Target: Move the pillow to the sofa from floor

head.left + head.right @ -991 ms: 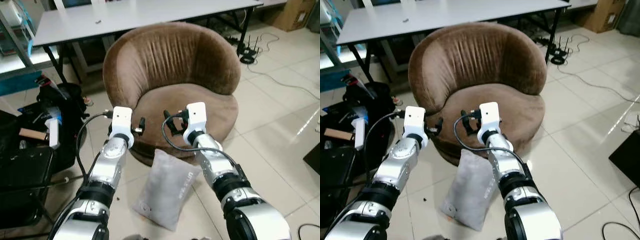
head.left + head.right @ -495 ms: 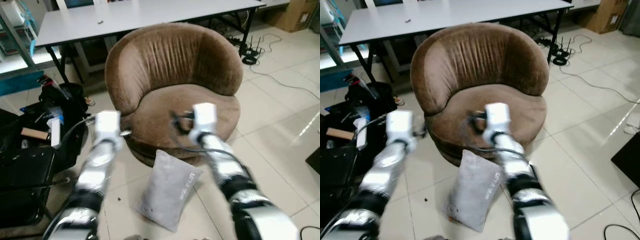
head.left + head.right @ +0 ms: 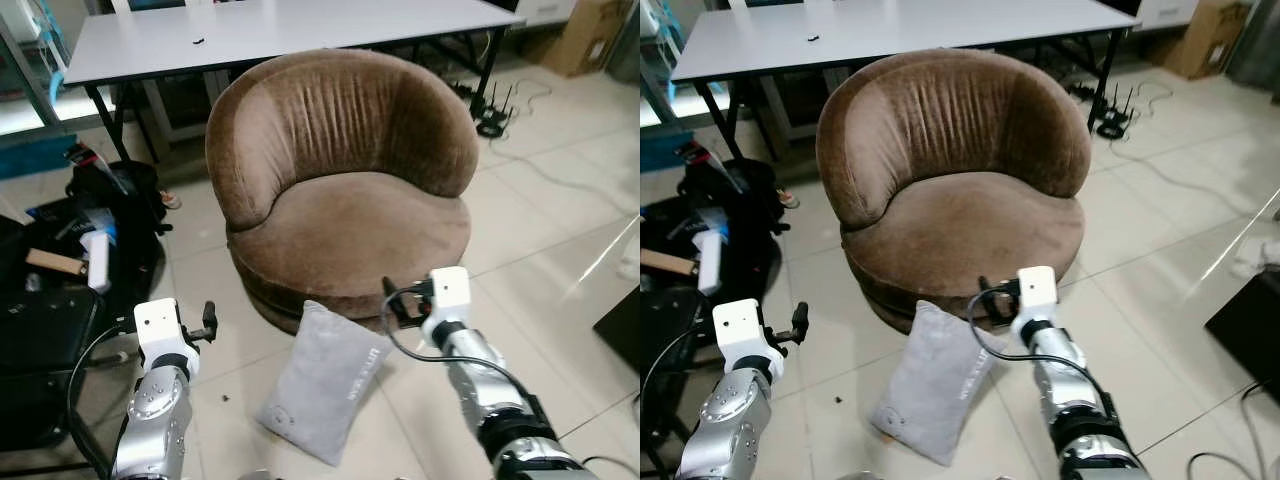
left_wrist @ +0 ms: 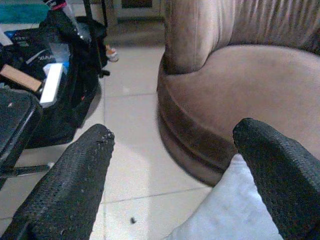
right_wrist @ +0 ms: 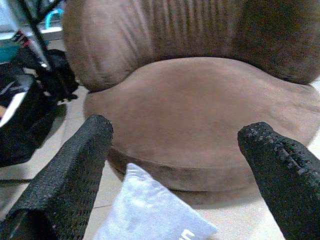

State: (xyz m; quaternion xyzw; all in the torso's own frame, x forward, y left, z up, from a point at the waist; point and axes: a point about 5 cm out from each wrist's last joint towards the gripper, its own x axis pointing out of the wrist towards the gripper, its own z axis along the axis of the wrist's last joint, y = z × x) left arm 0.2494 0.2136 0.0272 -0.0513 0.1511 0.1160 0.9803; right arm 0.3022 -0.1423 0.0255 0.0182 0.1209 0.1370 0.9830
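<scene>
Leaning against the base of the brown sofa (image 3: 345,190), the grey pillow (image 3: 322,378) stands on the tiled floor (image 3: 560,250) between the two sets of fingers, untouched by either. Left gripper (image 4: 172,172) has its fingers spread wide, nothing between them; the pillow's upper corner lies just beyond and toward the inner finger, the sofa base further ahead. Right gripper (image 5: 175,172) is likewise released and empty — the pillow's top edge sits below and ahead of its fingers, the seat cushion straight beyond. Both arms are held low and apart, flanking the pillow; judged as a setup for a two-sided squeeze, since a soft, wide cushion suits that better than a pinch. Pickup not yet begun. A black bag (image 3: 110,215) with clutter lies outboard of the left fingers — clear of the work.
</scene>
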